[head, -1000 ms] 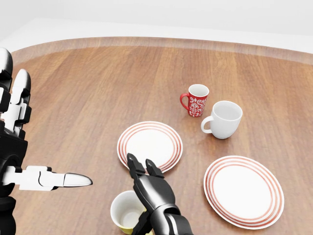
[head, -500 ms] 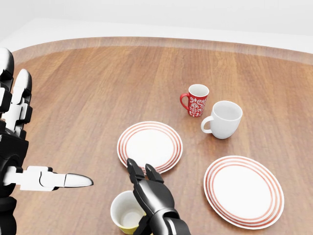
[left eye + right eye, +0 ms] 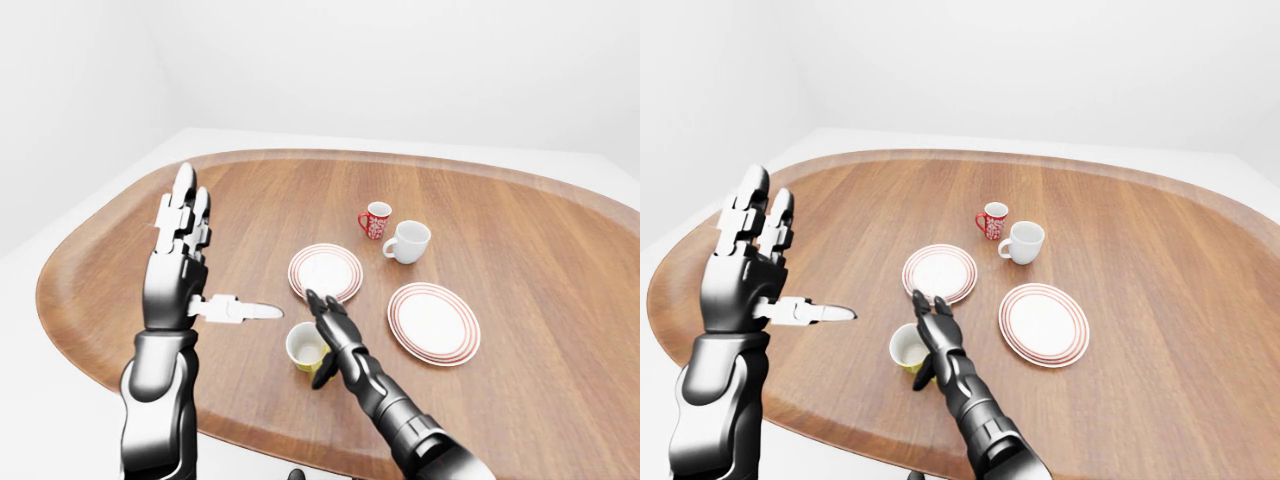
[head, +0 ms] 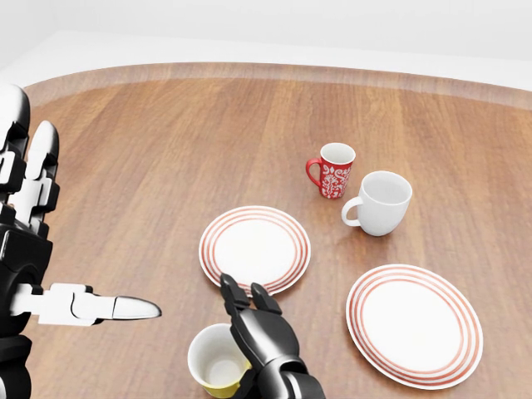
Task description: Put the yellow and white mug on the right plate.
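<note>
The yellow and white mug (image 4: 214, 363) stands upright on the wooden table near the bottom edge of the head view, below the left plate (image 4: 254, 248). My right hand (image 4: 243, 293) is black and open. Its fingers stretch flat along the mug's right side toward the left plate and do not close round the mug. The right plate (image 4: 413, 324), white with red rings, lies empty to the right of the hand. My left hand (image 4: 37, 233) is raised at the left edge, open, with fingers up and the thumb pointing right.
A red patterned mug (image 4: 334, 170) and a larger white mug (image 4: 381, 202) stand above the two plates. The table's curved rim (image 4: 249, 73) runs along the top of the head view.
My right hand has drawn back a little toward the bottom of the view, closer beside the mug. The left hand has shifted slightly. The mug and plates have not moved.
</note>
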You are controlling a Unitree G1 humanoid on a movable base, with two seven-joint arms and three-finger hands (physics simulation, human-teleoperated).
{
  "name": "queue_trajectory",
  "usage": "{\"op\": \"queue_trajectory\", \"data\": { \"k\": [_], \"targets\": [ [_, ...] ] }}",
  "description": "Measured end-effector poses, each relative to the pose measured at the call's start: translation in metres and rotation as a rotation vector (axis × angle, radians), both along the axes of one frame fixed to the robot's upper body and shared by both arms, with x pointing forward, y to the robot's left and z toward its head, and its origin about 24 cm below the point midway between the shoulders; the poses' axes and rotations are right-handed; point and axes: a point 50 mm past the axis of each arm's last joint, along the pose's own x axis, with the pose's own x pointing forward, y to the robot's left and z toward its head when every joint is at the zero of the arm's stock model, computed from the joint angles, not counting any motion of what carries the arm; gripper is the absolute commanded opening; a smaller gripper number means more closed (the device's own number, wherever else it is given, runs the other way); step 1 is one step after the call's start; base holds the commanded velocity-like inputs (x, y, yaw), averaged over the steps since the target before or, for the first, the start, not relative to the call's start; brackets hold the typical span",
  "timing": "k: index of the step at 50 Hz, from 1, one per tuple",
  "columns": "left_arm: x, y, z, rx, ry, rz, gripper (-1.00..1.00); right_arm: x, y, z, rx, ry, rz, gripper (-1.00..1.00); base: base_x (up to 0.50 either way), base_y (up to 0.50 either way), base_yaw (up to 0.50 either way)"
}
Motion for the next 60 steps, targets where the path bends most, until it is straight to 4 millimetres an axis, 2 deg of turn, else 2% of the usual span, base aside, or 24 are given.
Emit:
{"op": "queue_trajectory", "data": {
  "k": [17, 18, 19, 20, 43, 52, 60],
  "targets": [
    [0.0, -0.001, -0.001, 0.002, 0.004, -0.001, 1.0, -0.001, -0.003, -0.005, -0.012, 0.017, -0.015, 1.0, 0.0, 0.0, 0.0],
    [0.0, -0.001, -0.001, 0.002, 0.004, -0.001, 1.0, -0.001, -0.003, -0.005, -0.012, 0.018, -0.016, 0.68, 0.0, 0.0, 0.0],
    [0.0, -0.001, -0.001, 0.002, 0.005, -0.001, 1.0, 0.0, -0.003, -0.005, -0.009, 0.023, -0.014, -0.51, 0.0, 0.0, 0.0],
    [0.0, -0.001, -0.001, 0.002, 0.006, -0.001, 1.0, 0.0, -0.003, -0.005, -0.009, 0.022, -0.014, -1.0, 0.0, 0.0, 0.0],
    [0.0, -0.001, -0.003, 0.003, 0.012, -0.004, 1.0, -0.001, -0.008, -0.01, 0.004, 0.048, -0.045, -1.0, 0.0, 0.0, 0.0],
    [0.001, -0.002, -0.004, 0.002, 0.018, -0.004, 1.0, 0.007, -0.014, 0.001, 0.04, 0.038, -0.06, -1.0, 0.0, 0.0, 0.0],
    [0.001, -0.002, -0.005, 0.002, 0.023, -0.004, 1.0, 0.018, -0.026, 0.022, 0.056, 0.03, -0.077, -1.0, 0.0, 0.0, 0.0]
  ]
}}
